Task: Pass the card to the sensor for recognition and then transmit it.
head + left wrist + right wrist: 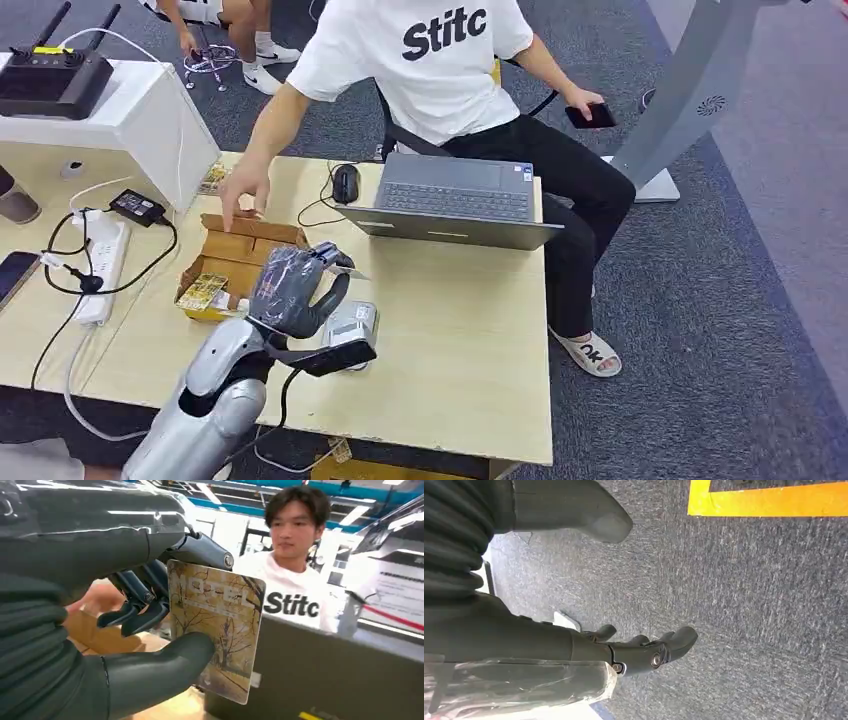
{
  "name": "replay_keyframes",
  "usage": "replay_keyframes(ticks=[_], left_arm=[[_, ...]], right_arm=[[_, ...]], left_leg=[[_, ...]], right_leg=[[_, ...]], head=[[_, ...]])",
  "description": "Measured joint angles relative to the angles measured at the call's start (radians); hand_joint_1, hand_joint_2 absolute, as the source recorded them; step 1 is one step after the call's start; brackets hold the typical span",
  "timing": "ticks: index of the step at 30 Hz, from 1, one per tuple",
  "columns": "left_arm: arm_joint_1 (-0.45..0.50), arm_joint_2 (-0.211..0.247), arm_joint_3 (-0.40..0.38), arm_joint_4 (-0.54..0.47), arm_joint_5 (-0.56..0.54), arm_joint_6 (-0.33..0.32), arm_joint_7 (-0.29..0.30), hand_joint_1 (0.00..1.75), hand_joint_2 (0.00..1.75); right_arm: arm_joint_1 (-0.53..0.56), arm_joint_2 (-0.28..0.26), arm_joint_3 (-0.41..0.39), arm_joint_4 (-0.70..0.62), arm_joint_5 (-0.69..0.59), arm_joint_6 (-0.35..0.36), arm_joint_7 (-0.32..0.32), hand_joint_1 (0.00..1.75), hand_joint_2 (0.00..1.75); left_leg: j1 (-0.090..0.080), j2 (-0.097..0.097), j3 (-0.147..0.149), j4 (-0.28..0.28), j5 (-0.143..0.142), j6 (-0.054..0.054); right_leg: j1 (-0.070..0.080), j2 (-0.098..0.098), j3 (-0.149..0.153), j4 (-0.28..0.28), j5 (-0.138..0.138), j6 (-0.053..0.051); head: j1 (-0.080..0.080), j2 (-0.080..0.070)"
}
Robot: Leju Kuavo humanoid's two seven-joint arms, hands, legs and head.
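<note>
Left robot hand (125, 630) pinches the card (216, 630) upright between thumb and fingers above the table (470, 330).

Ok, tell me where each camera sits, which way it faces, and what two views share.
Head view: high on the body, looking down at the table; left hand shows.
Left wrist view: behind the left hand, facing the seated person; thumb pins the card.
Right wrist view: behind the right hand, facing the carpet.
Shared: the head and left wrist views both show the person.
</note>
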Motion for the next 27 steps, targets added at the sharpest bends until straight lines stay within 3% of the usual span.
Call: replay_keyframes(ticks=[12, 27], left_arm=[[0.049, 0.045, -0.001, 0.036, -0.063, 0.006, 0.09, 1.75, 1.75], [0.103, 0.029, -0.001, 0.15, -0.119, 0.067, 0.111, 1.75, 1.75]], right_arm=[[0.001, 0.011, 0.0, 0.0, 0.003, 0.0, 0.003, 0.0, 1.75], [0.001, 0.019, 0.006, 0.0, 0.021, 0.001, 0.008, 0.0, 1.75]], left_leg=[[0.0, 0.0, 0.0, 0.0, 0.0, 0.0], [0.0, 0.0, 0.0, 0.0, 0.0, 0.0]], right_leg=[[0.0, 0.0, 0.0, 0.0, 0.0, 0.0], [0.0, 0.0, 0.0, 0.0, 0.0, 0.0]], head=[[0.0, 0.0], [0.0, 0.0]])
